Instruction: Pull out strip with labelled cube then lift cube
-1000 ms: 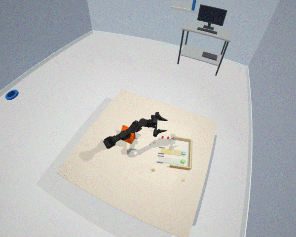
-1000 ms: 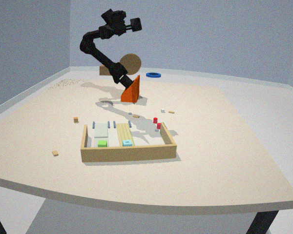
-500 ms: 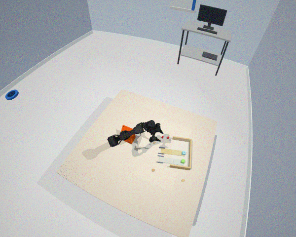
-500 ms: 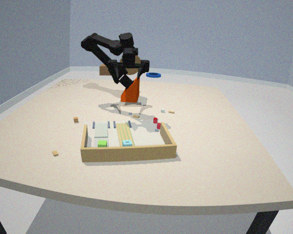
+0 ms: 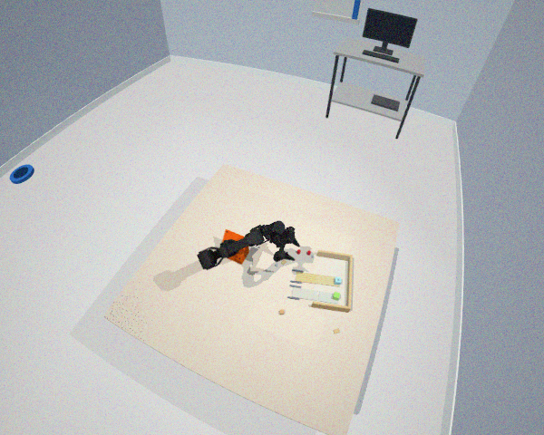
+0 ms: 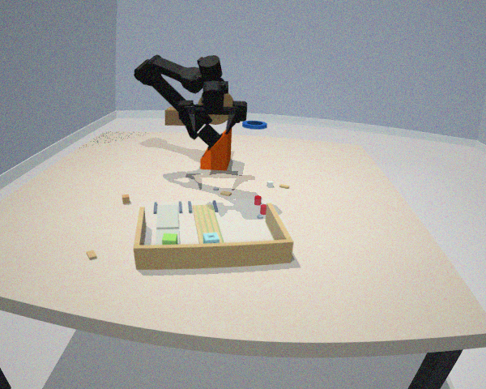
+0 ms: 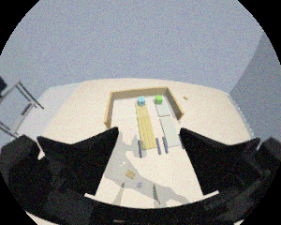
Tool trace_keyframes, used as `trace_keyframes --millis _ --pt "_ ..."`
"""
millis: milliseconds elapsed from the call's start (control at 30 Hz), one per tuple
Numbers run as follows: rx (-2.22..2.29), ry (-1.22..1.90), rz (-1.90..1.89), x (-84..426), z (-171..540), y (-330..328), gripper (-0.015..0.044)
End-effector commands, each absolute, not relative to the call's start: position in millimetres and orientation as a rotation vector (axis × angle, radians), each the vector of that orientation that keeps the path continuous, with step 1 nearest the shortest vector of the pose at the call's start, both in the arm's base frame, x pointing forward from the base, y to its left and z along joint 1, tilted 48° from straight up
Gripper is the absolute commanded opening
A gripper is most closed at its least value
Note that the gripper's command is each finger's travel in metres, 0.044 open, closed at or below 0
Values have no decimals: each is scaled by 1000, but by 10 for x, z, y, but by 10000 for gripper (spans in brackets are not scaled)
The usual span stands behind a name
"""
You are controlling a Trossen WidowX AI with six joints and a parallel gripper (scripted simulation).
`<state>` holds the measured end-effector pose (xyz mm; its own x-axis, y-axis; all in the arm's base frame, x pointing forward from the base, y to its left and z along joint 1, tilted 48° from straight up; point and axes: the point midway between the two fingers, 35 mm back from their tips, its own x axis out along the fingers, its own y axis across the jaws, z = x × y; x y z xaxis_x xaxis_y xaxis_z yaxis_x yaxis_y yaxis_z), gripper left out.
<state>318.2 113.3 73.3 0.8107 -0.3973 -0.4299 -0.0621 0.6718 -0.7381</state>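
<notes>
Pale wood tabletop (image 5: 244,337) (image 6: 318,292) (image 7: 70,103) is seen from above, with the open-sided tray (image 5: 350,281) (image 6: 214,256) (image 7: 140,92) beyond the claw (image 5: 296,251) (image 6: 207,133) (image 7: 150,130). From outside, the labelled cube (image 5: 337,280) (image 6: 211,237) (image 7: 141,100) is carried inside the tray on the yellow strip (image 5: 316,278) (image 6: 206,221) (image 7: 146,127). At the wrist, the claw is held wide and empty, presumably for gripping that unbroken strip.

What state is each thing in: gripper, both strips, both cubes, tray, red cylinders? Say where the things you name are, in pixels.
Gripper (image 5: 296,253) (image 6: 213,126) (image 7: 150,130): open, nothing held, above the table
Yellow striped strip (image 5: 315,279) (image 6: 206,220) (image 7: 146,127): one piece, not pulled out
Pale strip (image 5: 305,294) (image 6: 168,216) (image 7: 170,131): in two pieces, gap between
Blue labelled cube (image 5: 337,280) (image 6: 211,237) (image 7: 141,100): on striped strip's far end
Green cube (image 5: 336,295) (image 6: 169,239) (image 7: 158,99): on pale strip's far piece
Tray (image 5: 350,281) (image 6: 214,256) (image 7: 140,92): walled on three sides
Red cylinders (image 5: 308,253) (image 6: 257,199): upright
</notes>
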Motion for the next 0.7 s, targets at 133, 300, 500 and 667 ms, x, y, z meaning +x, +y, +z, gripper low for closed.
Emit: trace_keyframes --millis 133,300,500,667 --pt "-836 669 -220 3271 679 1110 321" --pt "-865 863 -267 3569 522 1020 190" --pt "-874 1124 -339 3803 323 769 32" --pt "-859 1357 -413 3889 188 483 0"
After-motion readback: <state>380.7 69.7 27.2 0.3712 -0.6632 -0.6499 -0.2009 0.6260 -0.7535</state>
